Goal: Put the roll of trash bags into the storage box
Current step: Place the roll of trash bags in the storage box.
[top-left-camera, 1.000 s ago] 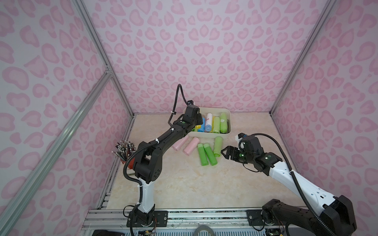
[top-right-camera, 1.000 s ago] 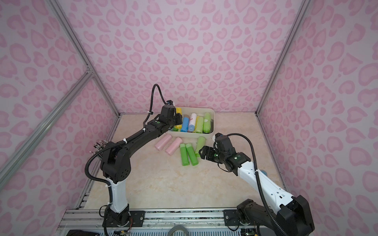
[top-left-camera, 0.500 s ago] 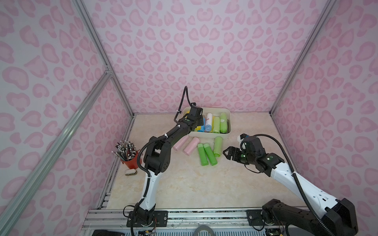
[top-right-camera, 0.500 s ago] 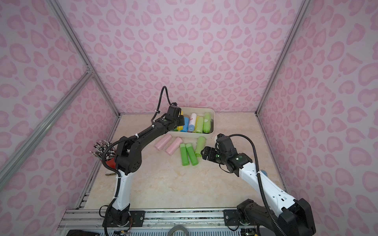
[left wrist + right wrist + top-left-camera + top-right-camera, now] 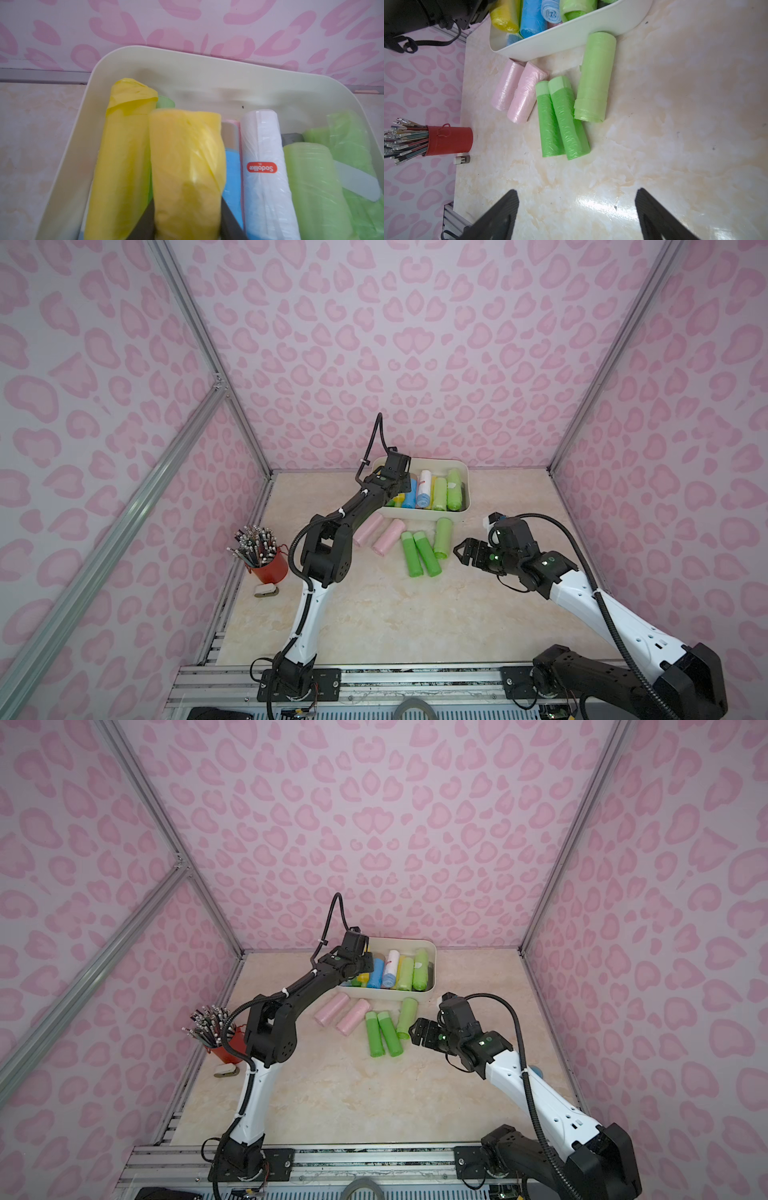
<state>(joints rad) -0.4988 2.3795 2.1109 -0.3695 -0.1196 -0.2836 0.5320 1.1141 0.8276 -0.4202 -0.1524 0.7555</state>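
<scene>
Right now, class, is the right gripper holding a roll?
No: the right gripper stands open and empty above the tabletop.

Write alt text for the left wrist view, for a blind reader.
The left pincer grips a yellow roll of trash bags over the cream storage box. Inside lie another yellow roll, a blue roll, a white labelled roll and pale green rolls.

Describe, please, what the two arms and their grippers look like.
The left arm and right arm have white lower links, black joints and bases, and black corrugated cables running outside. Small green lights glow near the wrists. The left gripper and right gripper have dark, tapered fingers.
</scene>
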